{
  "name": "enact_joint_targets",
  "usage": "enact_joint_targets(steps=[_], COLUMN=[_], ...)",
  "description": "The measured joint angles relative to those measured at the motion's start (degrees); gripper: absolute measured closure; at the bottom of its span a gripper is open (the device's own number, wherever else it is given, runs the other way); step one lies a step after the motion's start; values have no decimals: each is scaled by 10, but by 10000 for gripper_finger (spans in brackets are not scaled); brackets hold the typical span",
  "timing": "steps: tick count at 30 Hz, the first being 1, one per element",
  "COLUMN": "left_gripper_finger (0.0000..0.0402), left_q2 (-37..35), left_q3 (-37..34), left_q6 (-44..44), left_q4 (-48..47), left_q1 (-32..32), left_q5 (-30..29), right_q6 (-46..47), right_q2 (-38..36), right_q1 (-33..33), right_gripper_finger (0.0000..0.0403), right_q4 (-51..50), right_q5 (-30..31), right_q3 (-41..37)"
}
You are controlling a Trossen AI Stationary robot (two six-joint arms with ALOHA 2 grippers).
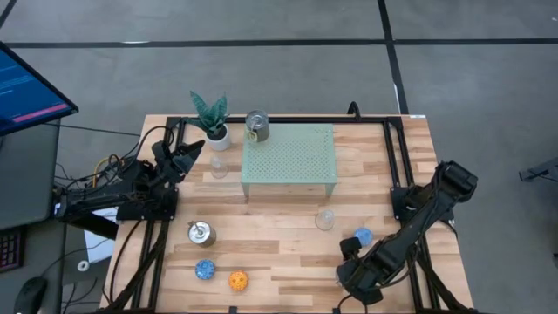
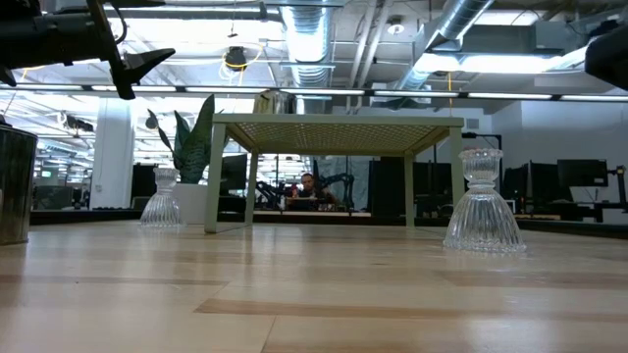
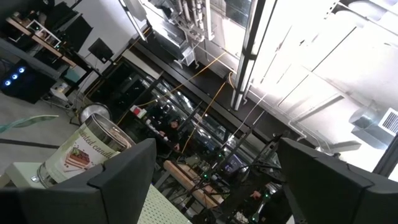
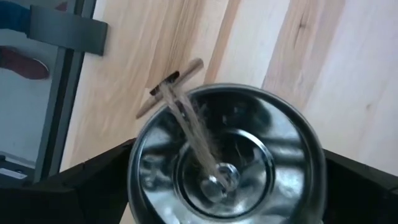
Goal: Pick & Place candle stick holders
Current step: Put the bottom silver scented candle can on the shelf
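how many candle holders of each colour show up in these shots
silver holders: 3
clear glass holders: 2
blue holders: 2
orange holder: 1
total: 8

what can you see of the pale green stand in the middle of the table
The pale green stand is a low, rectangular platform with a flat top perforated all over by small holes, raised on thin legs so that the room shows underneath in the low view. It looks like painted metal. It stands level on the wooden table, toward the far side. A shiny tin with a printed label sits on its far left corner. A clear glass holder stands just beside it, apart.
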Motion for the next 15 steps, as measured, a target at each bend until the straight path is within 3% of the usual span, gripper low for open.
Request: enact_joint_targets(steps=[8,15], left_gripper_finger=[64,64], left_q2=[0,0], left_q3=[0,0], left_q6=[0,0], left_q4=[0,0], left_q1=[0,0], left_q5=[0,0], right_q6=[-18,-32], right_q2=[0,-1], right_q1=[0,0], right_gripper_finger=[76,76], right_q4=[4,4], right_q5=[6,8], right_q3=[1,1])
